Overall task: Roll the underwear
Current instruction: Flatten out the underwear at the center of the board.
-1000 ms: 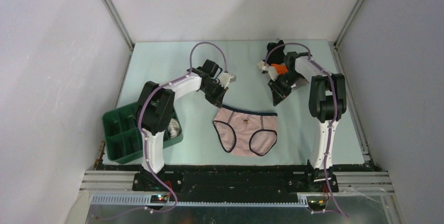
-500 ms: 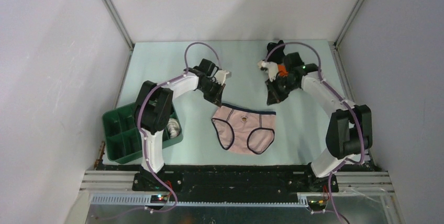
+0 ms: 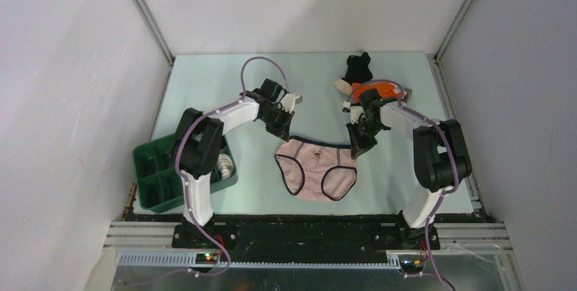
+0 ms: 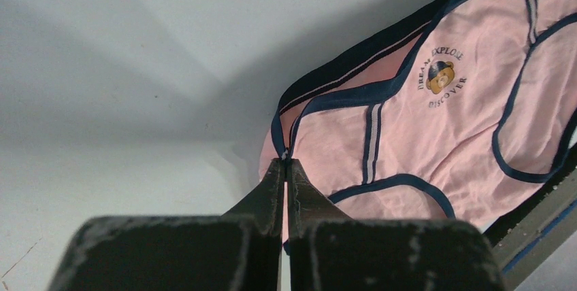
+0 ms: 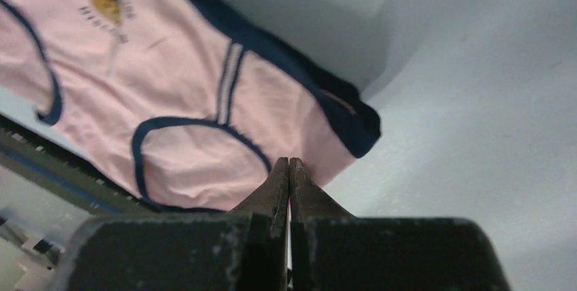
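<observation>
The pink underwear (image 3: 318, 168) lies spread flat in the middle of the desk (image 3: 204, 80). The left fingers (image 4: 269, 189) are pinched together on its left waistband corner. The right fingers (image 5: 306, 199) are shut on nothing, just over its right edge.

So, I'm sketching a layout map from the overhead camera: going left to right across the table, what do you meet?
green tray → left gripper → pink underwear → right gripper. The garment pile at the back sits over the same stretch as the right gripper, so I leave it out.
</observation>
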Motion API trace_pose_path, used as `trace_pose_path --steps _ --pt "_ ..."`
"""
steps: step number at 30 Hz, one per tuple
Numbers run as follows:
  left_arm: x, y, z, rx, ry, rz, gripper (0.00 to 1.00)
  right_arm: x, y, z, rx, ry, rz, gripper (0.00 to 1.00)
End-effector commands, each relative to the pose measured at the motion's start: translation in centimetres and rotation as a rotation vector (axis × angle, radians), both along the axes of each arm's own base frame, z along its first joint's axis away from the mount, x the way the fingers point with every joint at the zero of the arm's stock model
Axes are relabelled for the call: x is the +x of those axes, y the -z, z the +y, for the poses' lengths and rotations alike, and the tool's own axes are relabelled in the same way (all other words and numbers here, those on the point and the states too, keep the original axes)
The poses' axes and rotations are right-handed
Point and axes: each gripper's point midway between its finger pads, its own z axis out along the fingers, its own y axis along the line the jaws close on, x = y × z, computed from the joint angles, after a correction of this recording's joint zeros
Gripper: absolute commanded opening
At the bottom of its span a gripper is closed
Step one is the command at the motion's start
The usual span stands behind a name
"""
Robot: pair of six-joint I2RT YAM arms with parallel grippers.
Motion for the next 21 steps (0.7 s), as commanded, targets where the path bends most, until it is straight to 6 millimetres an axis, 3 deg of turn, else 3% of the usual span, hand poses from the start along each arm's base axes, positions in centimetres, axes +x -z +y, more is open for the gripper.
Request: trace_pose_path --steps 1,8,14,17,21 --pt "1.1 -1.9 0.0 0.028 -0.023 -0.077 0.0 2.0 2.0 -1.9 -0.126 0.044 -0.037 0.0" --pt "2.1 -1.4 1.7 0.122 -0.085 -0.118 0.0 5.3 3.7 -3.5 -0.228 0.007 -0.069 0.0" --pt "2.7 -1.4 1.4 0.118 -0.12 -0.112 0.0 10.2 3.3 -2.3 -0.19 -0.085 -0.158 0.0" --pt "3.2 -1.2 1.4 0.132 -0.128 -0.113 0.0 12.5 0.9 -0.5 -0.113 -0.12 -0.217 0.0" --pt "3.4 -1.6 2.1 0.132 -0.184 -0.098 0.0 13.7 -4.8 1.9 -0.008 -0.177 -0.327 0.0"
